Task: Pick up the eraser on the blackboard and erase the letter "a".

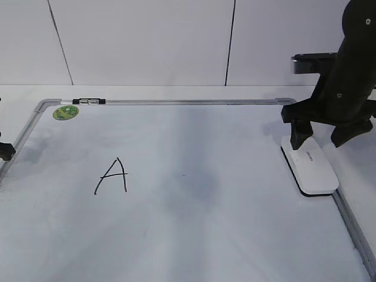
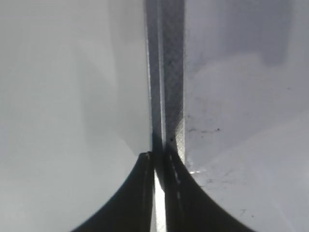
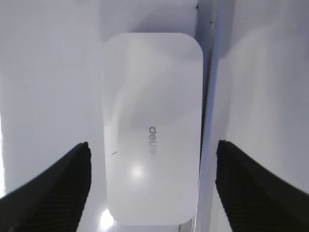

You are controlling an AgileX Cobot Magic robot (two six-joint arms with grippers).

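Note:
The eraser (image 1: pixel 311 167), a white rounded block with a dark underside, lies on the blackboard (image 1: pixel 235 194) against its right frame. My right gripper (image 1: pixel 321 140) hangs open just above the eraser's far end, one finger on each side, not touching it. In the right wrist view the eraser (image 3: pixel 152 96) lies between the open jaws (image 3: pixel 152 145), grey lettering facing up. My left gripper (image 1: pixel 4 151) is shut and empty at the board's left frame (image 2: pixel 171 72), as the left wrist view (image 2: pixel 159 159) also shows. No lowercase "a" shows; only an angular capital "A" (image 1: pixel 111 175) is drawn.
A round green sticker (image 1: pixel 66 112) sits at the board's far left corner. A small dark-and-silver marker-like object (image 1: pixel 89 101) lies on the top frame. A faint grey smudge (image 1: pixel 197 182) marks the board's middle. A white panelled wall stands behind.

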